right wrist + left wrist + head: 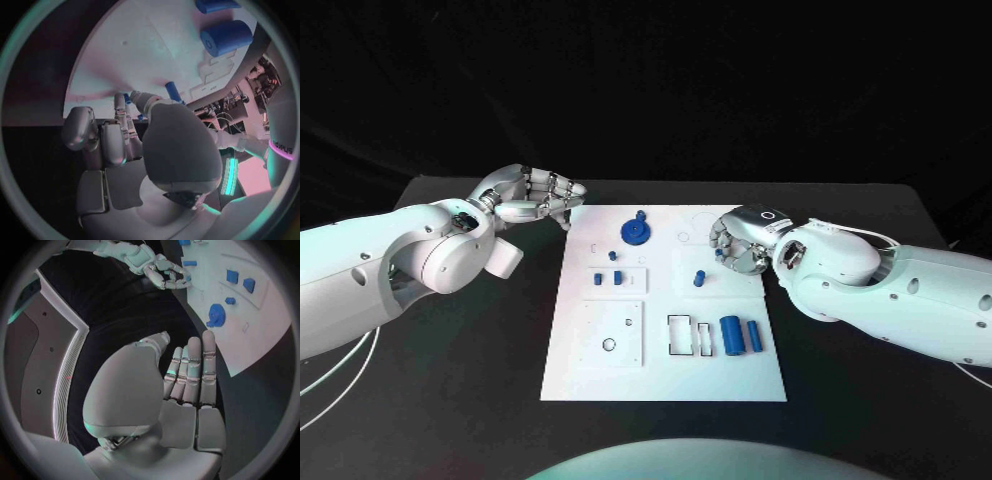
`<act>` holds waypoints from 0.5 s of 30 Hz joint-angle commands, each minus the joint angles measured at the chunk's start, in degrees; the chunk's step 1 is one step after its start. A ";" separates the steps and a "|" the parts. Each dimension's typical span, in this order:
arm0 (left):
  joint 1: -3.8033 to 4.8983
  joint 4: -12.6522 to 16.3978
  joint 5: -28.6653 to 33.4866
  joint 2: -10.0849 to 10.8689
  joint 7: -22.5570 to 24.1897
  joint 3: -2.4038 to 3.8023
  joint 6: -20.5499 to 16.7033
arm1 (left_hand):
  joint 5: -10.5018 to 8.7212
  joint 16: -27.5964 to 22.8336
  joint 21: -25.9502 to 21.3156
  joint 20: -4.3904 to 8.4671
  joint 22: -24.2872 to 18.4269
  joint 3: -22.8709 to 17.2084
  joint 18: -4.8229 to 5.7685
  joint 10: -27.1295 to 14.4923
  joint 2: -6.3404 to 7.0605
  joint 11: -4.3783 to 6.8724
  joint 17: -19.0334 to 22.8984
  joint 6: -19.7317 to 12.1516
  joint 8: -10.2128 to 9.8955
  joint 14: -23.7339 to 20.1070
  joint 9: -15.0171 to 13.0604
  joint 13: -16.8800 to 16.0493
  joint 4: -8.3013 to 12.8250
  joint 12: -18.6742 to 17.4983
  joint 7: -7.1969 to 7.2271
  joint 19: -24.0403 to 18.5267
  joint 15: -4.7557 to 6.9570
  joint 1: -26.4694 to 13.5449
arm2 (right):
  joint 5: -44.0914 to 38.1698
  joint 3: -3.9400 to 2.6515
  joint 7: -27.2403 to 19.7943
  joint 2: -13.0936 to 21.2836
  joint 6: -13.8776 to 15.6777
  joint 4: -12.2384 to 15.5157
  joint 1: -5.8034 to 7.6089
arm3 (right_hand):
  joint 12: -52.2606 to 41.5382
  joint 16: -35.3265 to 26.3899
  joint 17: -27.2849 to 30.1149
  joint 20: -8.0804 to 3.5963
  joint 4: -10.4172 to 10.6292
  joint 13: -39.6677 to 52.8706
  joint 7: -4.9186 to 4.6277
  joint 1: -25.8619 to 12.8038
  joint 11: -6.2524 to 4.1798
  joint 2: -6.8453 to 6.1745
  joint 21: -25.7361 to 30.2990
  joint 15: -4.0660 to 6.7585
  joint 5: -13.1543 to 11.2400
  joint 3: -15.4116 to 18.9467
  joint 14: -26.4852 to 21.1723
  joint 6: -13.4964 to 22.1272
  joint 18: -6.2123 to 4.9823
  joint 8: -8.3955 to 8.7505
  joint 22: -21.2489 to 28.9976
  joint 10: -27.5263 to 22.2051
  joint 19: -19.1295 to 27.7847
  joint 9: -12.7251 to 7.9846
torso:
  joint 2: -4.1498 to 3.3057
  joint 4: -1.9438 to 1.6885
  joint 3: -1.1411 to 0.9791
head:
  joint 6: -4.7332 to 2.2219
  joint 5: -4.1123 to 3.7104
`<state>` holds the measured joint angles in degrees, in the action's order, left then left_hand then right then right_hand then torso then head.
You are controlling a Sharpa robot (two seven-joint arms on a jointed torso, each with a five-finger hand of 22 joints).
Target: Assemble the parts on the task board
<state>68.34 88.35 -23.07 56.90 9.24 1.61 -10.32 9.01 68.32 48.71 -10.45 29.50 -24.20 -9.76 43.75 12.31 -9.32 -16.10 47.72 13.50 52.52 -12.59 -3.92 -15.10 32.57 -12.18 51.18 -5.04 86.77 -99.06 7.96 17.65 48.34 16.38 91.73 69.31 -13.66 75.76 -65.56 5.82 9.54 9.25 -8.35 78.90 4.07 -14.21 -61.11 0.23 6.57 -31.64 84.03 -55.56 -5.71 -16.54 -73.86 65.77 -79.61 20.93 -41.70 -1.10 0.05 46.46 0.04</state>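
1. Parts sit on the board, mid-tabletop, between the two hands.
2. Left hand: just off the board's far left corner, fingers close together and partly bent, holds nothing.
3. Left column of the board: two small blocks in the middle panel, a ring in the near panel. Cannot tell if they are seated or just lying there.
4. Disc at the far end, a small peg just beyond it.
5. Centre right: small pin standing near the right hand.
6. Near right: cylinder and bar lie side by side, just apart, next to an empty frame slot. Both long axes run near-to-far along the board, not across it.
7. Right hand: over the board's right edge, fingers curled in; cannot tell whether it grips anything.
8. Progress, my read: early. Cylinder and bar look loose, slot unfilled, most of the fitting left.
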 commanded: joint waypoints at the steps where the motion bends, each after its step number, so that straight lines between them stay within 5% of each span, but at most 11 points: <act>1: 0.05 0.22 -0.48 -0.02 -0.08 0.05 1.13 | 0.02 -0.39 -0.20 -0.05 -0.09 -0.02 -0.78 -0.21 0.54 -0.22 0.07 -0.26 0.13 -0.30 0.06 0.05 0.38 0.10 -0.95 -0.29 -0.18 -0.03 | -2.60 0.55 1.05 -0.09 -1.31 -0.04 -0.76 | 2.97 -0.30 0.25 0.04 -0.67 -2.56 0.75 0.87 0.80 -0.09 0.43 -0.37 0.43 -0.42 -0.01 -6.09 -0.02 -0.51 0.09 -3.99 0.34 0.14 | 0.01 0.00 0.01 | 0.03 -0.01; 15: 0.04 0.27 -0.68 -0.02 -0.25 0.04 1.20 | 0.02 -0.46 -0.28 -0.06 -0.15 -0.04 -0.79 -0.28 0.55 -0.24 0.10 -0.32 0.11 -0.31 0.08 0.05 0.47 0.08 -0.97 -0.28 -0.19 0.01 | -4.44 0.54 1.23 -0.09 1.98 -0.31 -1.52 | 2.61 0.17 0.09 -0.73 -3.60 -3.26 1.82 1.07 -0.30 0.50 -1.64 0.57 -0.29 -5.31 0.46 -8.21 0.31 -4.69 -1.69 -0.36 -0.53 3.68 | -0.04 0.00 -0.04 | 0.03 0.03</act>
<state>68.34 88.46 -23.44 56.91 8.92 1.61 -10.02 9.00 68.09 48.71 -10.45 29.44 -24.36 -9.76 43.75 12.30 -9.32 -16.05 47.72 13.50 52.51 -12.59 -3.91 -14.94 32.57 -12.18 51.18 -5.04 86.77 -102.31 8.06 18.20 48.42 19.07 91.77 68.38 -12.56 75.57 -65.44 5.31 5.91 9.25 -8.35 80.39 4.07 -13.45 -62.55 0.36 6.43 -36.73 83.90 -55.56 -5.72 -21.10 -74.95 65.77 -80.13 24.53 -41.69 -1.11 0.05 46.52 0.01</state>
